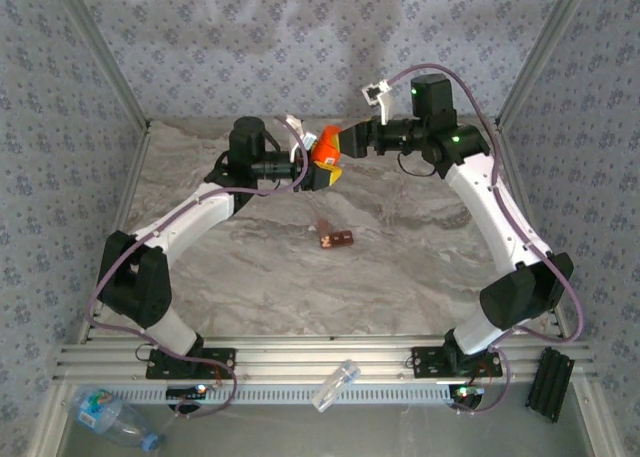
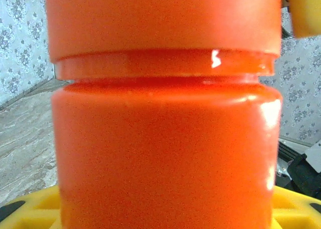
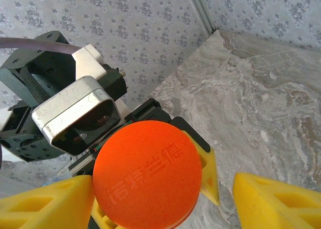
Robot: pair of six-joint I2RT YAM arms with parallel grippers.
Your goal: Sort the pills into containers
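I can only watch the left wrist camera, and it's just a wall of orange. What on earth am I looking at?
Observer: A small orange-red pill bottle, gripped by the left pincer between the two arms, toward the back of the table.
Operator: Is the other arm involved at all?
Observer: Yes. The right pincer sits around the bottle's round cap, jaws open, with a clear gap beside one yellow finger.
Operator: Is anything lying on the table?
Observer: A small brown item lies in front of the bottle; it is too small to tell what it is.
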